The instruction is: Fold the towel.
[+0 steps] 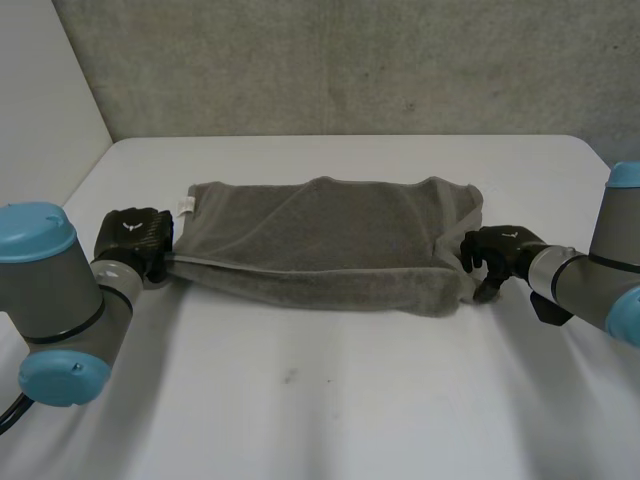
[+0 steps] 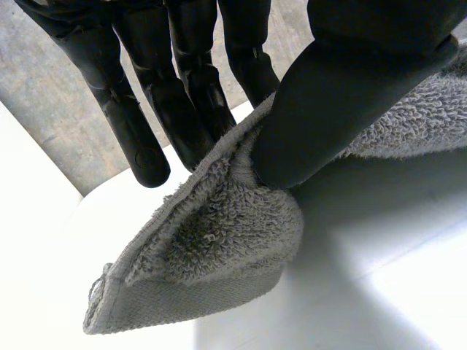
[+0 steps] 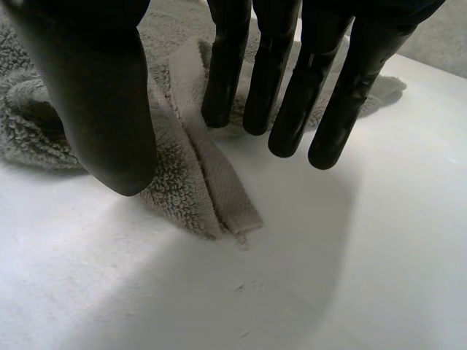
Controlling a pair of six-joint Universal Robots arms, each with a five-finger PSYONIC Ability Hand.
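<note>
Between the two hands, the grey towel (image 1: 330,240) lies on the white table (image 1: 350,400), spread wide, its near edge raised at the left hand. The left hand (image 1: 133,240) is at one end of it. Its thumb and fingers squeeze a corner of the towel between them, and the corner sticks out past the fingertips. The right hand (image 1: 495,250) is at the other end. Its fingers are straight, its thumb is apart, and it holds nothing. That corner lies flat on the table under them.

Grey terry towel (image 1: 330,235) — not folded, spread out with its near edge lifted at the left.
</note>
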